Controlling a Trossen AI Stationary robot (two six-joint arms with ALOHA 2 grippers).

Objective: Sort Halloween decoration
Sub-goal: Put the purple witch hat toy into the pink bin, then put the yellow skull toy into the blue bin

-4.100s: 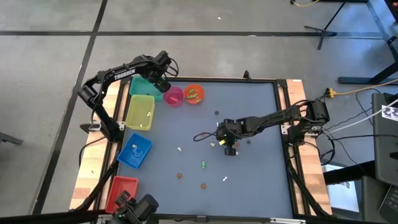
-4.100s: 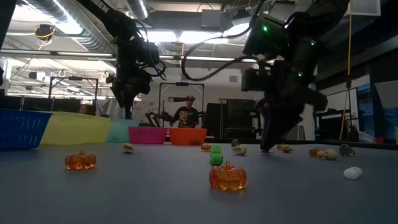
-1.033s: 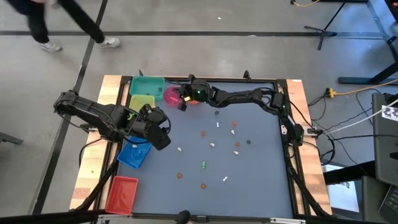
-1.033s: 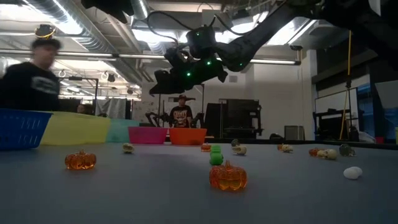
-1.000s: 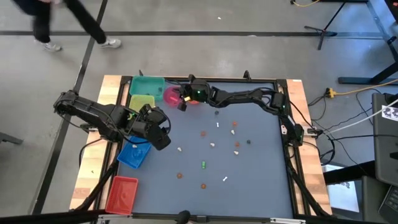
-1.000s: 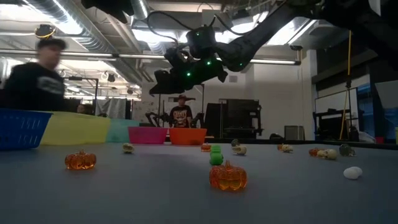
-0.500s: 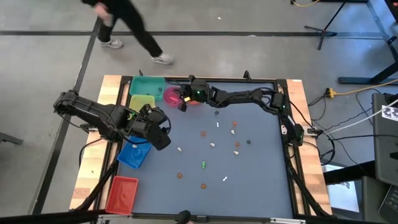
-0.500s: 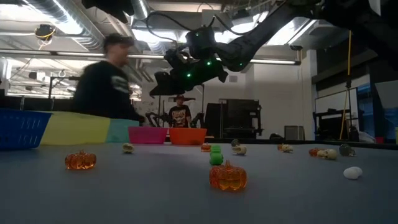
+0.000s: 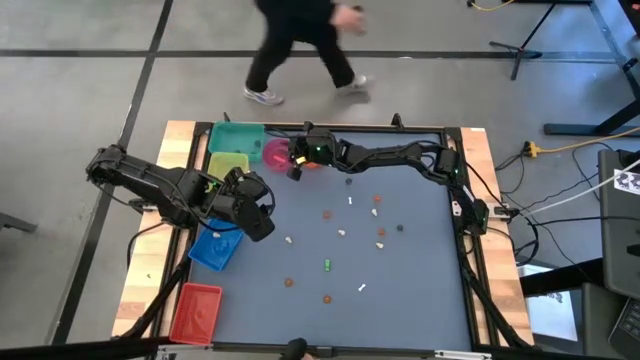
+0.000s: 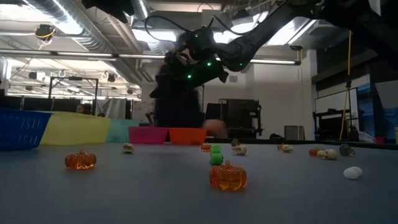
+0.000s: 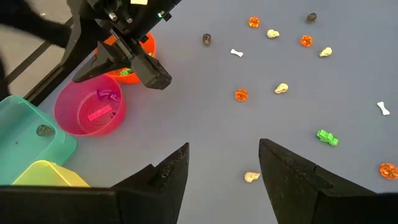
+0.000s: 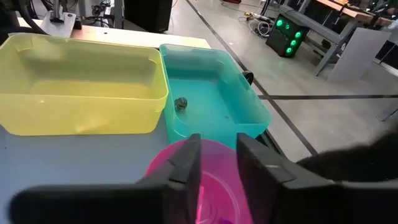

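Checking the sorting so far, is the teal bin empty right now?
No, the right wrist view shows one small dark trinket lying on the floor of the teal bin.

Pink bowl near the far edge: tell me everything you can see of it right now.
The pink bowl is round, glossy translucent plastic, upright on the grey table near its far edge. It sits between the teal bin and the orange bowl; whether they touch is unclear. Inside lie a flat pink piece and a small purple trinket. The right pincer hangs above its rim, not touching it.
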